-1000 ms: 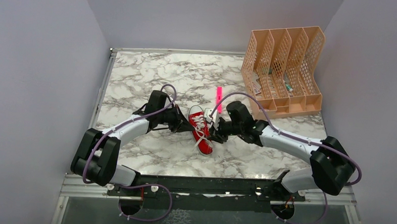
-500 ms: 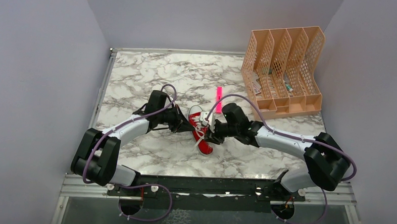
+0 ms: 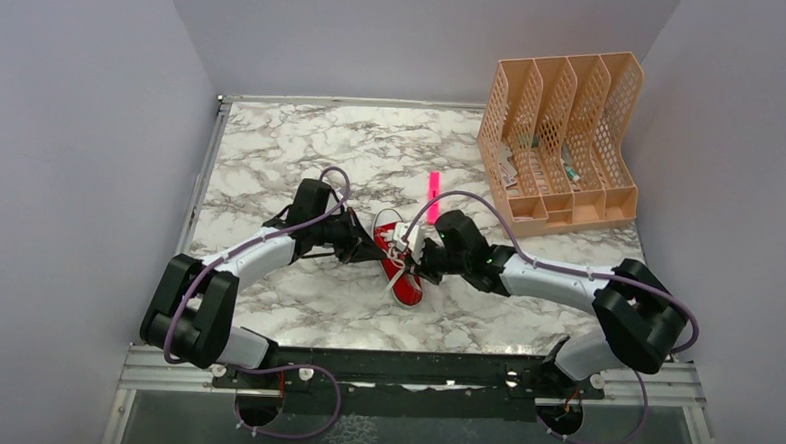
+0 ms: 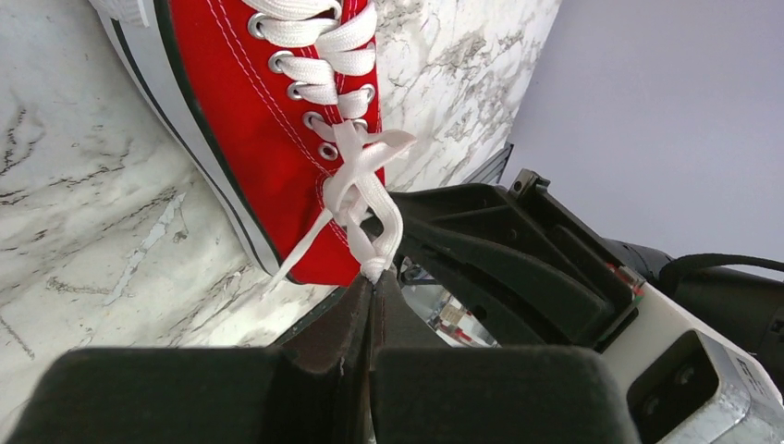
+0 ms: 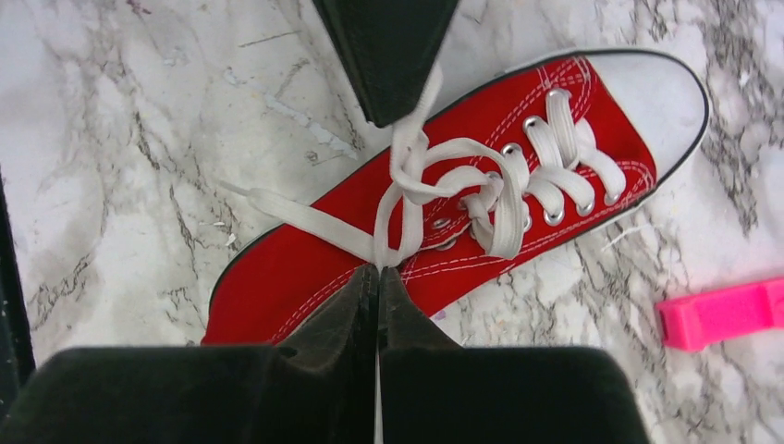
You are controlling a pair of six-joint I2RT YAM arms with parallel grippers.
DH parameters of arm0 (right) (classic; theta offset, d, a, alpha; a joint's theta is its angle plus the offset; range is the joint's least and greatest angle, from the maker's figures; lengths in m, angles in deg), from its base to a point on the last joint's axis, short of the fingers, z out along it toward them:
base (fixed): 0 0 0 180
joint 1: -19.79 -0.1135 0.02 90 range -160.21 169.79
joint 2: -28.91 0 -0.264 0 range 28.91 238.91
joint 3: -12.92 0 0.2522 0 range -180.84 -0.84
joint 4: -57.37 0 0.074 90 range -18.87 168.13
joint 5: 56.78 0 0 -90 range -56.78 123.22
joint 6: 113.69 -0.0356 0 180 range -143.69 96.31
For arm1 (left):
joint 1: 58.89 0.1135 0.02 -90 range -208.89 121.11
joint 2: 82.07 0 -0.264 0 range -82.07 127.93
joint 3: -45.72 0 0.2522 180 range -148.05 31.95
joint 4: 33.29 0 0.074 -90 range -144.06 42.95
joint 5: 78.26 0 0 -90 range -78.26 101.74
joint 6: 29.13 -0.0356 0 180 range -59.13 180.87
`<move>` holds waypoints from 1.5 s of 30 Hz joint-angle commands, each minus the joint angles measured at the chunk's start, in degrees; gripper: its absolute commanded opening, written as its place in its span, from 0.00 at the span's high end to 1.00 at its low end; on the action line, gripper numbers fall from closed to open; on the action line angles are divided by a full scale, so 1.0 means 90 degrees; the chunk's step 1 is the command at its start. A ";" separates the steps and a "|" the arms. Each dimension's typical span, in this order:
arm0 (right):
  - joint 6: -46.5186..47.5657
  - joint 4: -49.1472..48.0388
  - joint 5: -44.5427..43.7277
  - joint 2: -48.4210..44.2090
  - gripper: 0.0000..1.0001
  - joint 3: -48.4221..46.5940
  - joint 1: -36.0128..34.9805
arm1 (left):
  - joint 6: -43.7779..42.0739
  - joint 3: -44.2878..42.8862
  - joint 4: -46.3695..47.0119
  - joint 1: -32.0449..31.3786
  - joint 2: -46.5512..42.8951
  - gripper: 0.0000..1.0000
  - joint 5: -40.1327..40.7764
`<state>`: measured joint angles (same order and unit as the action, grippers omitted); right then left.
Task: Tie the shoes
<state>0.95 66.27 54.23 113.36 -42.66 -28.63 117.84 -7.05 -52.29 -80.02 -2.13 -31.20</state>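
A small red sneaker [image 3: 399, 264] with white laces and white toe cap lies on the marble table between my two arms. It shows in the left wrist view [image 4: 259, 120] and in the right wrist view [image 5: 518, 194]. My left gripper [image 4: 373, 277] is shut on a loop of white lace [image 4: 370, 199] at the shoe's left side [image 3: 370, 249]. My right gripper [image 5: 377, 270] is shut on another loop of lace [image 5: 402, 185] at the shoe's right side [image 3: 419, 263]. A loose lace end [image 5: 296, 211] trails over the shoe's side.
A slim pink marker [image 3: 433, 196] lies just behind the shoe; it also shows in the right wrist view [image 5: 721, 313]. A peach mesh file organiser [image 3: 563, 139] stands at the back right. Grey walls close in the table.
My right arm has moved down a little and shut its gripper on its lace loop. The left arm has stayed put.
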 commanded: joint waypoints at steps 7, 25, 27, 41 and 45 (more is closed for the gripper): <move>-0.0996 -0.0288 -0.0957 -0.0674 0.99 0.0324 -0.0046 | -0.0419 -0.0133 -0.0377 0.0008 -0.0104 1.00 -0.0029; -0.2931 -0.0715 -0.1439 -0.0032 0.99 0.0101 -0.0026 | -0.1283 -0.0023 -0.1438 -0.0051 0.0297 1.00 0.0285; -0.2940 -0.0717 -0.1524 -0.0029 0.99 0.0117 -0.0025 | -0.1298 0.0028 -0.1570 -0.0050 0.0208 1.00 0.0562; -0.2895 -0.0733 -0.1052 -0.0046 0.99 0.0067 -0.0025 | -0.1566 -0.0418 -0.2123 -0.0055 -0.0033 0.53 0.1301; -0.2876 -0.0665 -0.0931 -0.0080 0.99 0.0059 -0.0029 | -0.2067 -0.1190 -0.3045 -0.0051 -0.0235 0.35 0.2234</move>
<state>-24.34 60.98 43.46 112.61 -40.65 -28.63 104.57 -10.00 -71.63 -80.39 -0.80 -21.36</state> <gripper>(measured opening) 0.015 0.587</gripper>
